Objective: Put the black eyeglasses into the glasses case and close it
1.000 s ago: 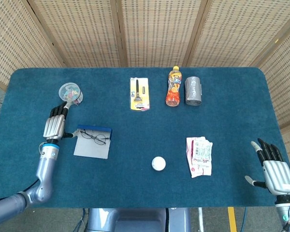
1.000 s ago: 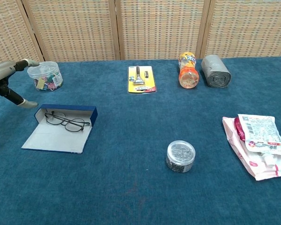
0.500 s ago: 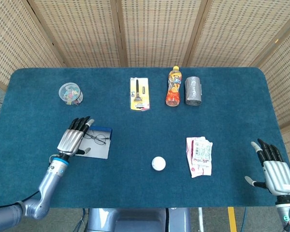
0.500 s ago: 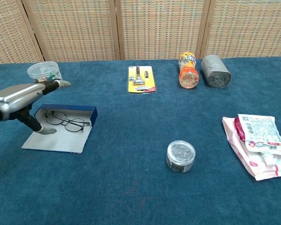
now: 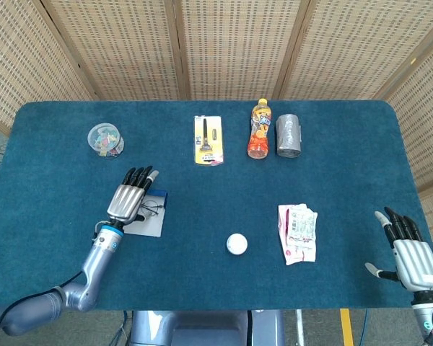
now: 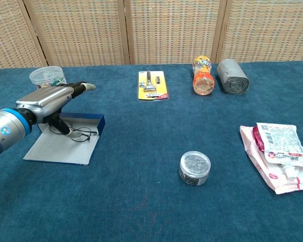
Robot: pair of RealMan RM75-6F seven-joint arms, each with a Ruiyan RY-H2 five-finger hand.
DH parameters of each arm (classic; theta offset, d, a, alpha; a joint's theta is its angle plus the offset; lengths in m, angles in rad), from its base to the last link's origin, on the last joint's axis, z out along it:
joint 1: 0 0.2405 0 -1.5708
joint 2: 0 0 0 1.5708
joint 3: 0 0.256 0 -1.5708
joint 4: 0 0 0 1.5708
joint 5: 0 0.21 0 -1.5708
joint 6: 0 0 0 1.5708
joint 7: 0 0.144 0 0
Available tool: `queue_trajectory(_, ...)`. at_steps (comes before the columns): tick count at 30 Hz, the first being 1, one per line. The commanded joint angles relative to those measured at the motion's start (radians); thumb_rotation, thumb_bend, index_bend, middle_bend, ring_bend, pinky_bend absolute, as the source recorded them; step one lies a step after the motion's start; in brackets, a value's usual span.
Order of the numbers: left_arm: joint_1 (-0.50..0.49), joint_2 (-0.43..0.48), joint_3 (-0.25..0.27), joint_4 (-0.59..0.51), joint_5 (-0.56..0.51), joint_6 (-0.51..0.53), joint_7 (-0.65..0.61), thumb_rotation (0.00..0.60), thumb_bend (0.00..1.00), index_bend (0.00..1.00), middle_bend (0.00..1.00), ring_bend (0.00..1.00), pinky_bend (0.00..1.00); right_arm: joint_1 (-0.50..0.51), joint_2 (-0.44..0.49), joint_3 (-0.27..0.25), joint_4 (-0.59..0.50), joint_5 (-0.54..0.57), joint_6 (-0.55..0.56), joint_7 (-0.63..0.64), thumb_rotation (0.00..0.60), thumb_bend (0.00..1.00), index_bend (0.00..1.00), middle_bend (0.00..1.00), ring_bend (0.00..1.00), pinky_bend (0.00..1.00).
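Note:
The glasses case [image 6: 60, 149] lies open on the table's left side, its blue wall [image 6: 93, 121] at the far edge and its grey flap towards me. The black eyeglasses [image 6: 81, 134] lie inside it, partly hidden. My left hand [image 6: 50, 102] hovers flat over the case with fingers stretched out and holds nothing; in the head view the left hand [image 5: 130, 199] covers only the left part of the case [image 5: 149, 225]. My right hand [image 5: 410, 254] stays open near the table's front right corner, far from the case.
A clear tub of clips [image 6: 47, 78] stands behind the case. A yellow razor pack [image 6: 152, 84], an orange bottle [image 6: 203, 74] and a grey roll [image 6: 232, 75] lie along the back. A small round tin [image 6: 194, 168] sits mid-table, a pink-white pouch [image 6: 280, 155] at right.
My left hand has swept from the table's left edge rightwards and now sits over the open case. The right hand, the case and the eyeglasses have not moved.

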Motion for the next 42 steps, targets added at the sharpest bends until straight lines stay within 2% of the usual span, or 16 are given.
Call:
queue_trajectory(1,-0.017,-0.017,-0.016,0.026,-0.025,-0.02,0.017,0.6,0.21,0.0,0.0,0.0,0.0,0.0,0.0,0.0,0.0,0.0,-0.001,0.002,0.6,0.0,0.0,0.0,0.0,0.0)
queue_trajectory(16,-0.039,-0.027,-0.036,0.081,-0.04,-0.026,-0.013,0.6,0.21,0.0,0.0,0.0,0.0,0.001,0.001,0.001,-0.001,0.004,-0.004,0.005,0.6,0.0,0.0,0.0,0.0,0.0)
queue_trajectory(20,-0.011,0.019,-0.012,0.016,-0.008,0.0,-0.059,0.6,0.21,0.0,0.0,0.0,0.0,0.001,0.002,0.0,-0.002,0.003,-0.003,0.006,0.6,0.0,0.0,0.0,0.0,0.0)
queue_trajectory(23,0.068,0.108,0.054,-0.119,0.062,0.083,-0.125,0.6,0.22,0.0,0.0,0.0,0.0,0.001,0.002,0.0,-0.003,0.002,-0.004,0.007,0.6,0.0,0.0,0.0,0.0,0.0)
queue_trajectory(25,0.101,0.137,0.08,-0.164,0.081,0.115,-0.141,0.6,0.23,0.08,0.0,0.0,0.0,0.0,0.002,-0.001,-0.002,0.0,-0.003,0.007,0.6,0.0,0.0,0.0,0.0,0.0)
queue_trajectory(27,0.123,0.152,0.099,-0.184,0.091,0.137,-0.144,0.6,0.25,0.27,0.0,0.0,0.0,0.0,0.002,-0.001,-0.002,-0.001,-0.001,0.006,0.6,0.0,0.0,0.0,0.0,0.0)
queue_trajectory(30,0.161,0.166,0.126,-0.205,0.104,0.172,-0.147,0.6,0.26,0.41,0.0,0.0,0.0,-0.002,0.001,-0.002,-0.001,-0.003,0.002,0.006,0.6,0.0,0.0,0.0,0.0,0.0)
queue_trajectory(33,0.187,0.167,0.145,-0.2,0.114,0.196,-0.143,0.6,0.27,0.45,0.0,0.0,0.0,-0.002,0.001,-0.002,-0.002,-0.004,0.002,0.006,0.6,0.0,0.0,0.0,0.0,0.0)
queue_trajectory(42,0.216,0.109,0.17,-0.087,0.153,0.209,-0.205,0.6,0.28,0.46,0.0,0.0,0.0,-0.001,0.003,-0.003,-0.003,-0.003,-0.001,0.009,0.6,0.0,0.0,0.0,0.0,0.0)
